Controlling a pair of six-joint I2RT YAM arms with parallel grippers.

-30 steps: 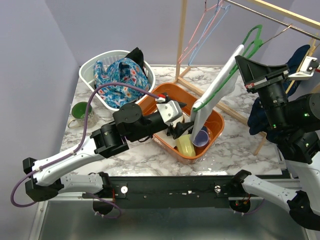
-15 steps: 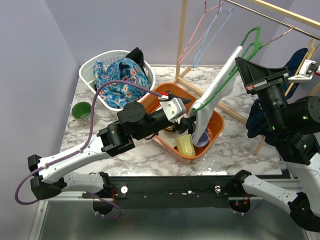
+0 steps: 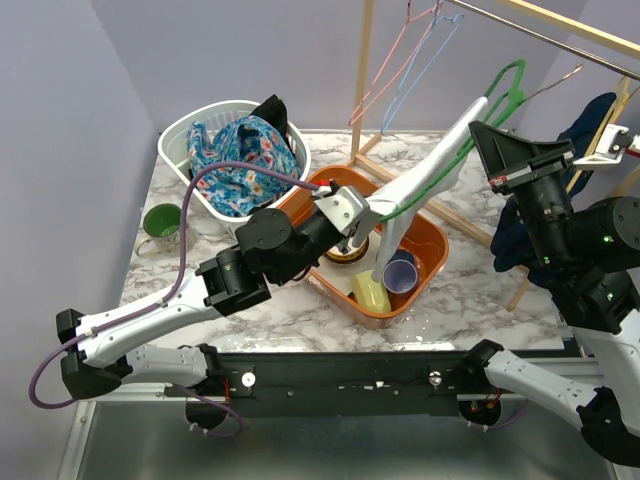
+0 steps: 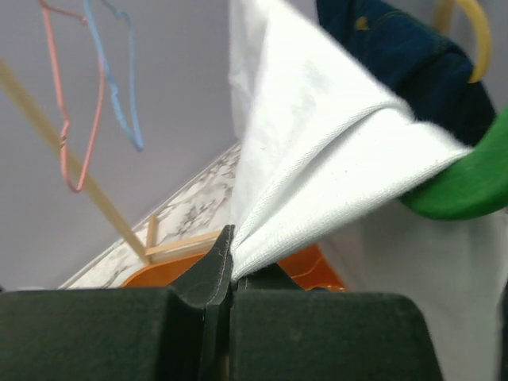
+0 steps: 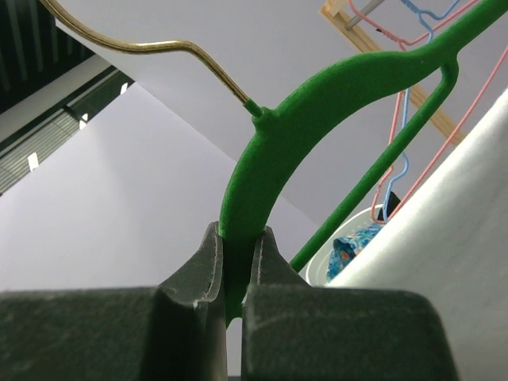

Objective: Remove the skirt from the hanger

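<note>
My L gripper (image 4: 228, 258) is clamped tight on the white skirt (image 4: 317, 151); R gripper (image 5: 236, 266) pinches the green hanger (image 5: 333, 87).

On the marble worktop (image 3: 470, 300) stands a white basket (image 3: 190, 125) with a flowered blue cloth (image 3: 240, 160) inside, and a green mug (image 3: 160, 220) is near it. An orange tub (image 3: 435, 250) holds a yellow cup (image 3: 370, 292) and a purple cup (image 3: 400, 270). A pink hanger (image 3: 385, 70) and a blue hanger (image 3: 425, 50) hang near the wooden rack (image 3: 363, 70).

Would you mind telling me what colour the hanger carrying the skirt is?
The hanger is green, clearest in the right wrist view.
</note>
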